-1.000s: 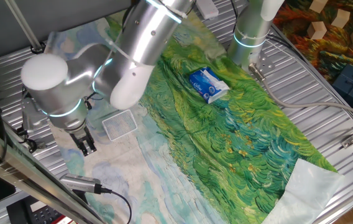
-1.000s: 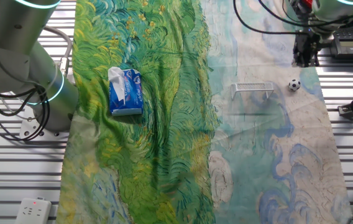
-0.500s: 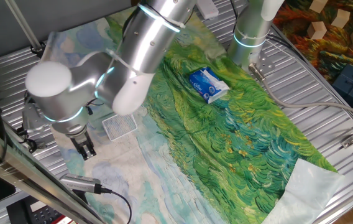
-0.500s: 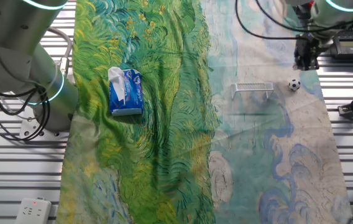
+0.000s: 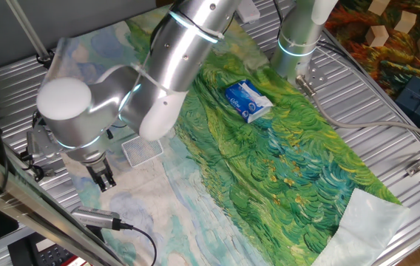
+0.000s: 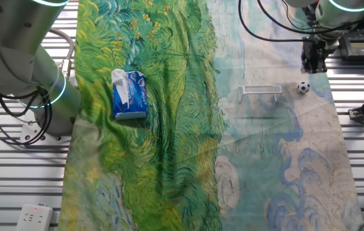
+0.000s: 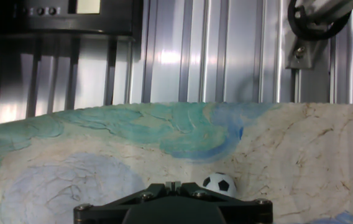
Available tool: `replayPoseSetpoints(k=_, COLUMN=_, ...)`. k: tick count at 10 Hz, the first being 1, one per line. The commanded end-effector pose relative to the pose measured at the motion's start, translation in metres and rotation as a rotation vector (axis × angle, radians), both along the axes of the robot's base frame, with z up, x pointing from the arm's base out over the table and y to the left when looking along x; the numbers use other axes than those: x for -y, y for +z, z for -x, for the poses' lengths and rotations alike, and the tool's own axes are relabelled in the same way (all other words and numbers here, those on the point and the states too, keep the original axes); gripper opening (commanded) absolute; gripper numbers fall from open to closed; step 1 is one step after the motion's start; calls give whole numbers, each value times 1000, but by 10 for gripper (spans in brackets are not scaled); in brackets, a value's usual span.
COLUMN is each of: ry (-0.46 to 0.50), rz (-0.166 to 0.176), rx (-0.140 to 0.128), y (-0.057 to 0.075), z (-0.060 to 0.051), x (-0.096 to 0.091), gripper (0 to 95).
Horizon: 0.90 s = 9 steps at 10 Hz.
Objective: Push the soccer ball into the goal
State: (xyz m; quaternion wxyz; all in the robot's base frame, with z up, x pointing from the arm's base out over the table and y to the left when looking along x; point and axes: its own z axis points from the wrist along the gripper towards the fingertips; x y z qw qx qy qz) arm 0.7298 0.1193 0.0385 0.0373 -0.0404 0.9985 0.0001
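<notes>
Soccer ball (image 6: 304, 87) beside goal (image 6: 262, 90); arm-hidden from opposite camera.

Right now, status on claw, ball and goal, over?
Claw shut, empty, beside the soccer ball. Ball on cloth, outside the goal. Nothing between them.

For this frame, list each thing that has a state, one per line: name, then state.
soccer ball: on the cloth, outside the goal, to the side of it, untouched.
goal: on the cloth, nothing in it.
gripper: fingers close together, holding nothing, near the ball but apart from it.
tissue packet: lying flat on the green part of the cloth, a tissue sticking out.
</notes>
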Motion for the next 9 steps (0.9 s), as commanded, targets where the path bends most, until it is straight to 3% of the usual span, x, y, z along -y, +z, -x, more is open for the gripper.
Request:
replayPoseSetpoints(k=1, ry=1, rz=9, rx=-7, y=0, z=2, x=1, gripper=0)
replayPoseSetpoints(k=3, ry=18, rz=27, rx=-10, y=-1, z=12, x=8, gripper=0)
replayPoseSetpoints(k=7, ry=65, rz=40, rx=-19, y=4, z=45, x=35, gripper=0)
replayPoseSetpoints(k=9, ry=85, rz=33, rx=-23, y=9, z=51, x=42, gripper=0)
